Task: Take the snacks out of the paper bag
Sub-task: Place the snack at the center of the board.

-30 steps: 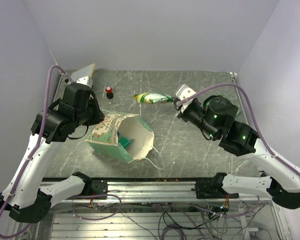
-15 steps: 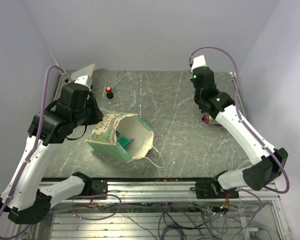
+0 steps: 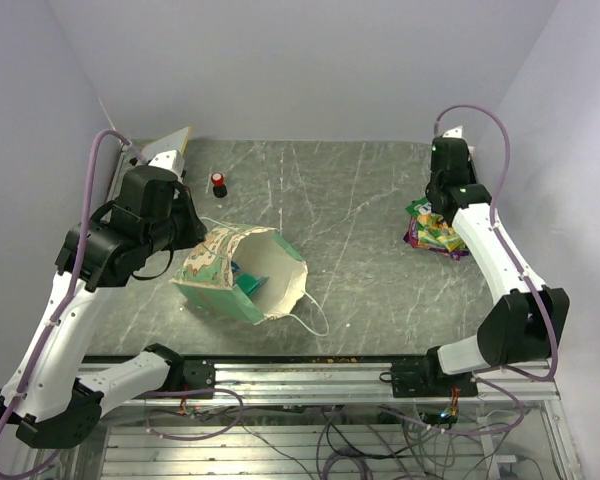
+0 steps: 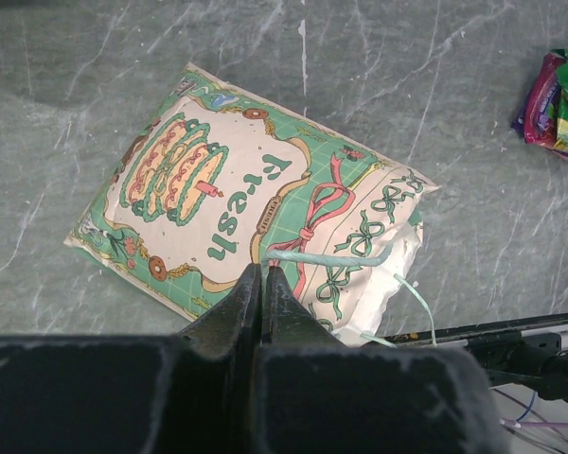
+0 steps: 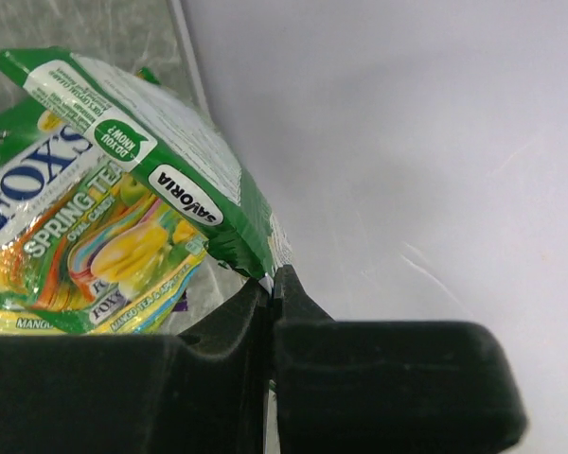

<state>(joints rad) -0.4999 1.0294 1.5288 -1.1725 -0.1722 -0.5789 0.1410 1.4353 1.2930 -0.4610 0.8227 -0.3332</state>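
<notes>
The paper bag [image 3: 242, 275] lies on its side at centre-left, its cream mouth facing right, with a teal snack packet [image 3: 248, 282] inside. In the left wrist view the bag [image 4: 237, 194] shows its printed side. My left gripper [image 3: 200, 236] is shut on the bag's string handle [image 4: 327, 257]. My right gripper [image 3: 432, 206] is at the far right, shut on the corner of a green snack packet [image 5: 142, 142], just above a pile of green, yellow and purple packets [image 3: 438, 232]. The pile also shows in the left wrist view [image 4: 559, 109].
A small red-capped bottle [image 3: 218, 183] stands behind the bag. A flat white board [image 3: 166, 148] leans at the back left corner. The right wall [image 5: 407, 142] is close beside my right gripper. The table's near edge [image 3: 310, 352] runs along a metal rail.
My right arm has swung from the table's middle to the far right edge with the green packet in it, ending over the snack pile. The left arm and bag have not moved.
</notes>
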